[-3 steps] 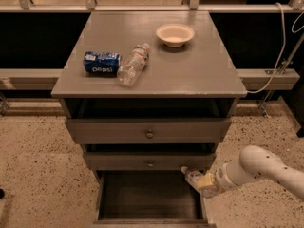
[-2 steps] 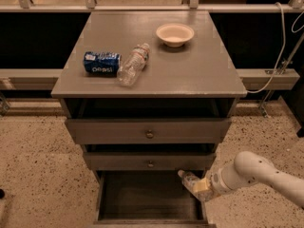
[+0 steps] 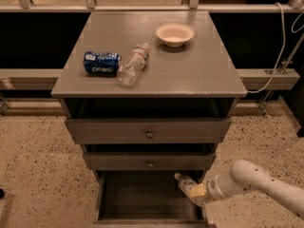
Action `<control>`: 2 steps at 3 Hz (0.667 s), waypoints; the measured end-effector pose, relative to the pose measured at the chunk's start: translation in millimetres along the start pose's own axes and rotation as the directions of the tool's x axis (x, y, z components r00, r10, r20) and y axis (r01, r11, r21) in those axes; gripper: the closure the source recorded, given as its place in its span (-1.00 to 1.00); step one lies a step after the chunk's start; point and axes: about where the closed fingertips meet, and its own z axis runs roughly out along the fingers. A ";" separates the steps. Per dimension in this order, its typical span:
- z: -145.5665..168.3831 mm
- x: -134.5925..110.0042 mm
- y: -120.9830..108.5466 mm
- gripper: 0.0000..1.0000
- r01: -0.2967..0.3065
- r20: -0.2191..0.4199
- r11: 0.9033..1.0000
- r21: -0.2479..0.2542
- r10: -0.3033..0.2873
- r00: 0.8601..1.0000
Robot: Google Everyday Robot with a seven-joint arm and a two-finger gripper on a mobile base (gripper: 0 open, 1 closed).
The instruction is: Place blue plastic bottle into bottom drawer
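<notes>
The blue plastic bottle, clear with a white cap and a pale label, is held tilted in my gripper, cap pointing up and to the left. The gripper is shut on its lower part. It hangs over the right side of the open bottom drawer, just below the second drawer front. The white arm reaches in from the lower right. The drawer's inside is dark and nothing shows lying in it.
On the cabinet top lie a blue Pepsi can, a slimmer clear bottle with a reddish label and a cream bowl. Two shut drawer fronts with knobs sit above. Speckled floor lies on both sides.
The arm has moved left and a little down with the bottle, bringing it further over the open bottom drawer. Things on the cabinet top have not moved.
</notes>
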 end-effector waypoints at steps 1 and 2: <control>20.8 0.9 -1.6 1.00 0.017 -0.010 0.999 0.039 -0.017 1.000; 56.1 -0.2 -5.9 1.00 0.056 -0.053 0.996 0.072 -0.053 0.997</control>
